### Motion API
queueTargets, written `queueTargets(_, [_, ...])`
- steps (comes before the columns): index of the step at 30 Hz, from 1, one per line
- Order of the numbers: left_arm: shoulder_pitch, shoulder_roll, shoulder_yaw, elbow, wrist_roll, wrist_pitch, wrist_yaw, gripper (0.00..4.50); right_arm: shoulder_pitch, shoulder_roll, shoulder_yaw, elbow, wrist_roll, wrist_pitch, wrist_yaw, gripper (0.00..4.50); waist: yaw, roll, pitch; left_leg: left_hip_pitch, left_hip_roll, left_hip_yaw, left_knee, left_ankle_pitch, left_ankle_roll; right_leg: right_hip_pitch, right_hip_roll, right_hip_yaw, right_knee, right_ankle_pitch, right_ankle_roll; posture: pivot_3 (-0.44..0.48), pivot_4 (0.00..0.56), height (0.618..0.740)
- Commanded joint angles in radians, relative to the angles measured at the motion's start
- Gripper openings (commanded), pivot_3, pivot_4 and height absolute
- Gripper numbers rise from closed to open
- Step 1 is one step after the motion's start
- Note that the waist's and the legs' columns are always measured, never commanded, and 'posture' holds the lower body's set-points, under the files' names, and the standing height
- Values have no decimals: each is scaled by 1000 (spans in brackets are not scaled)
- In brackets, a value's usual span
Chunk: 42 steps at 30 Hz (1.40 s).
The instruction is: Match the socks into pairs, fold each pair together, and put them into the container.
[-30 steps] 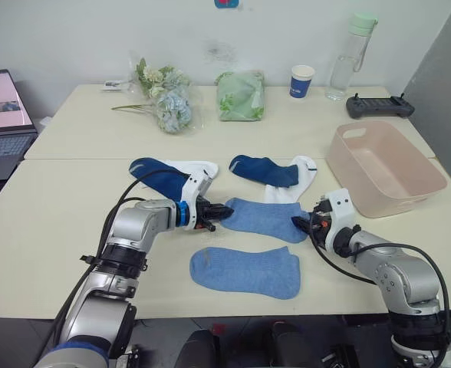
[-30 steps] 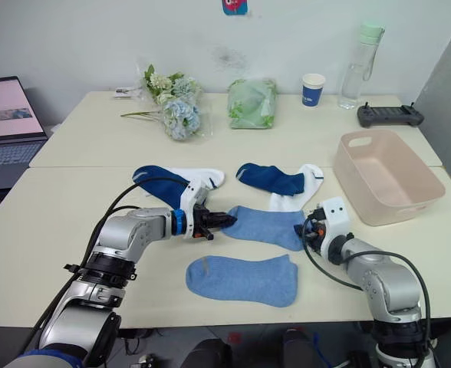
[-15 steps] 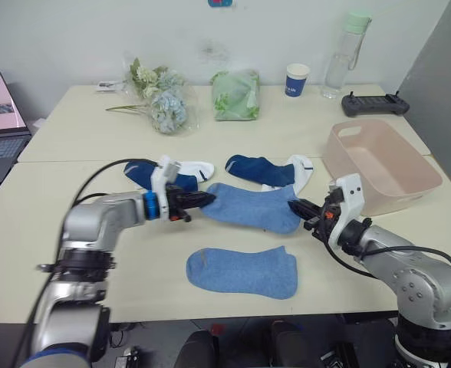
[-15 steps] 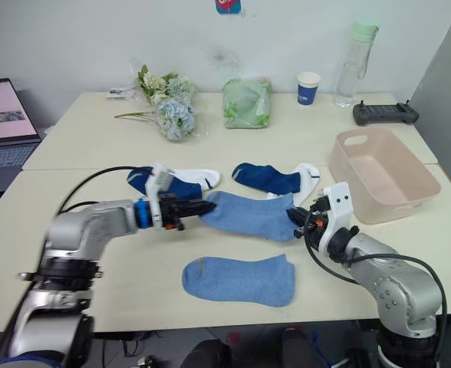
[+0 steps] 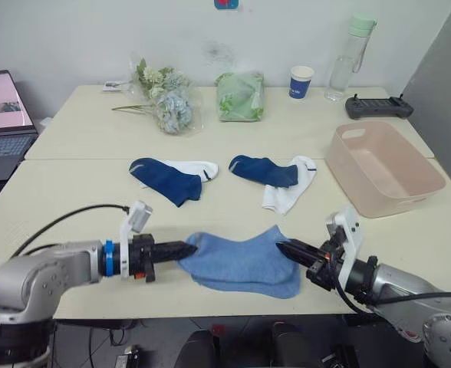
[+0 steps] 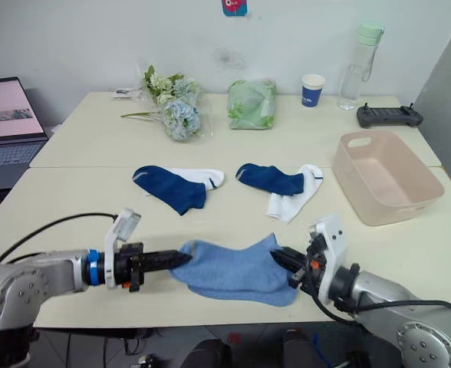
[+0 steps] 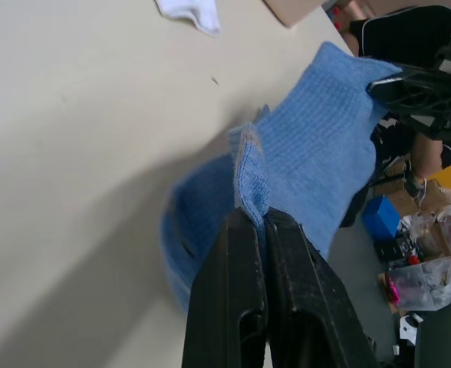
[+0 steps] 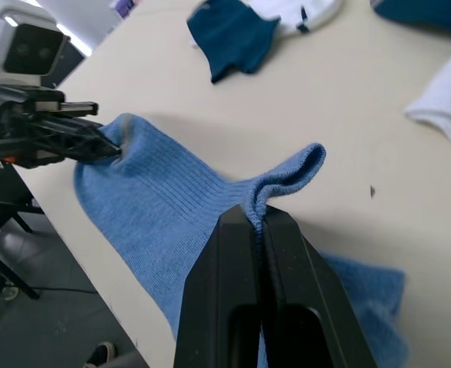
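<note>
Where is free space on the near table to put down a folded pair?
Bare tabletop lies left of the navy and white socks. A narrow strip separates the container from the other navy and white socks. The front edge is crowded: both grippers hold the light blue socks.

Two cream tables (image 5: 72, 199) are being seen pushed together edge to edge. On the near one, a pink container (image 5: 383, 169) is resting at the right, two navy-and-white sock pairs (image 5: 173, 178) (image 5: 278, 178) are lying mid-table, and a light blue sock (image 5: 264, 282) is lying flat at the front edge. The far table is being occupied by flowers (image 5: 164, 98), a green bag (image 5: 240, 95), a blue cup (image 5: 301, 81), a bottle (image 5: 348, 57) and a black controller (image 5: 379, 106).
</note>
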Motion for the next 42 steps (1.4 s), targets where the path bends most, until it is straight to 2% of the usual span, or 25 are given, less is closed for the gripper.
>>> queueTargets(1, [29, -30, -11, -54, -7, -40, 53, 0, 34, -32, 20, -25, -12, -57, 3, 30, 1, 0, 0, 0, 0, 0, 0, 0, 0, 0, 0, 0, 0, 0, 0, 0, 150, 740])
queueTargets(4, [53, -67, -47, -15, 62, -123, 98, 0, 76, -66, 44, -5, -61, -102, 12, 30, 2, 0, 0, 2, 0, 0, 0, 0, 0, 2, 0, 0, -1, 0, 0, 0, 150, 740])
queueTargets(12, [81, -63, -116, 25, 143, -244, 97, 0, 122, -92, 90, 41, -138, -190, 31, 30, 1, 0, 0, 1, 0, 0, 0, 0, 0, 2, 1, 0, -1, 0, 0, 0, 150, 740])
queueTargets(16, [74, -57, -145, 34, 151, -268, 75, 0, 113, -96, 110, 53, -149, -195, 32, 30, 1, 0, 0, 1, 0, 0, 0, 0, 0, 2, 1, 0, -1, 0, 0, 0, 150, 740])
queueTargets(21, [79, -71, -130, 32, 132, -268, 96, 0, 113, -86, 118, 51, -132, -179, 8, 30, 1, 0, 0, 1, 0, 0, 0, 0, 0, 2, 1, -1, -1, 0, 0, 0, 150, 740])
queueTargets(22, [80, -67, -129, 34, 139, -276, 98, 355, 113, -86, 115, 50, -134, -179, 2, 391, 1, 0, 0, 1, 0, 0, 0, 0, 0, 2, 1, -1, -1, 0, 0, 0, 150, 740])
queueTargets(24, [82, -75, -117, 36, 142, -299, 99, 657, 106, -92, 114, 44, -128, -189, 13, 691, 1, 0, 0, 1, 0, 0, 0, 0, 0, 2, 1, 0, -1, 0, 0, 0, 150, 740])
queueTargets(26, [91, -66, -106, 22, 136, -308, 88, 1352, 94, -92, 101, 41, -116, -191, 10, 1460, 1, 0, 0, 1, 0, 0, 0, 0, 0, 2, 1, 0, -1, 0, 0, 0, 150, 740])
queueTargets(30, [122, -43, -46, -16, 114, -323, 81, 2467, 78, -113, 58, 41, -99, -214, 31, 2701, 0, 0, 0, 1, 0, 0, 0, 0, 0, 2, 1, 0, -1, 0, 0, 0, 150, 740])
queueTargets(31, [127, -13, -31, -25, 109, -331, 49, 2812, 67, -112, 41, 42, -81, -224, 33, 3108, 1, -1, 0, 1, 0, 0, 0, 0, 0, 2, 1, 0, -2, 0, 0, 0, 150, 740])
queueTargets(33, [109, 51, -33, -22, 134, -358, 0, 2846, 42, -129, 33, 33, -66, -240, 55, 3704, 1, 0, 0, 1, 0, -1, 0, 0, 0, 2, 1, -1, -2, 0, 0, 0, 150, 740])
queueTargets(37, [42, 126, -68, 9, 192, -404, -26, 2846, 8, -178, 58, 16, -84, -265, 98, 3704, 2, 0, 1, 1, 0, 0, 0, 0, 0, 2, 1, -1, -2, 0, 0, 0, 150, 740])
queueTargets(40, [-52, 99, -51, 35, 116, -386, -52, 2846, -24, -225, 125, -5, -160, -305, 131, 3704, 3, 0, 1, 1, 0, 0, 0, 0, 0, 2, 2, -1, -3, 0, 0, 0, 150, 740])
queueTargets(41, [-62, 97, -56, 27, 103, -386, -68, 2666, -27, -231, 146, -6, -178, -316, 135, 3765, 3, 0, 1, 0, 0, 0, 0, 0, 0, 2, 2, -1, -4, 0, 0, 0, 150, 740])
queueTargets(42, [-60, 105, -71, 12, 101, -392, -94, 2455, -24, -234, 162, -5, -195, -329, 140, 3562, 2, 0, 1, 0, 0, 0, 0, 0, 0, 2, 2, -1, -4, 0, 0, 0, 150, 740])
